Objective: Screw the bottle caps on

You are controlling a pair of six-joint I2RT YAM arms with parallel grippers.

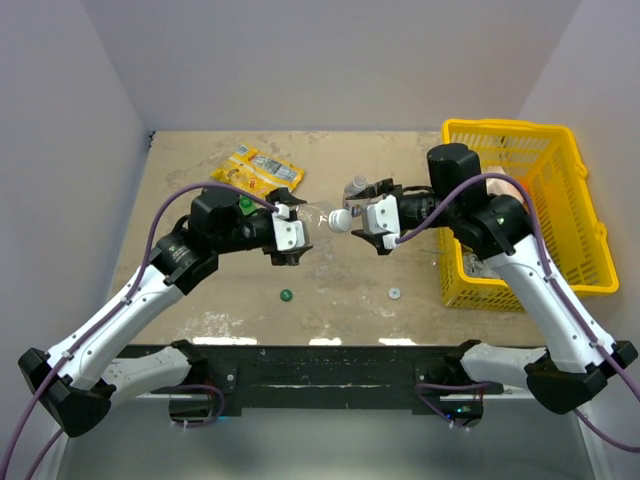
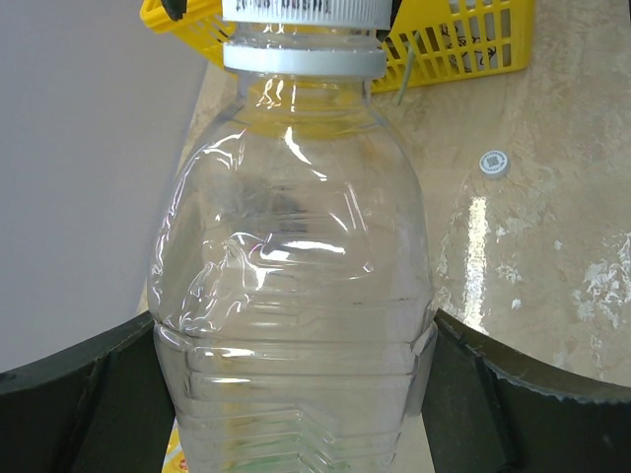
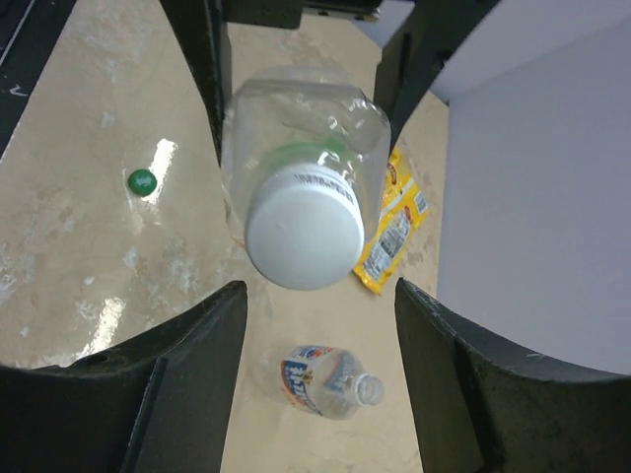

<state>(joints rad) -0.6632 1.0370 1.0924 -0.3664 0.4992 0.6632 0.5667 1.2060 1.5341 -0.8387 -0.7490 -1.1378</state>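
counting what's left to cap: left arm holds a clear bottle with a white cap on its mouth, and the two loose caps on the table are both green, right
Not both. The top view shows one green cap and one white cap loose on the table. The rest holds: the left gripper holds the clear bottle, with a third cap, white, on its mouth.

You have two clear bottles [image 2: 296, 296], three caps [image 1: 286, 295] (one green, two white), one snack packet [image 1: 255, 172] beyond the left pincer [image 1: 298, 222] and one yellow basket [image 1: 510, 126] beside the right pincer [image 1: 362, 210].
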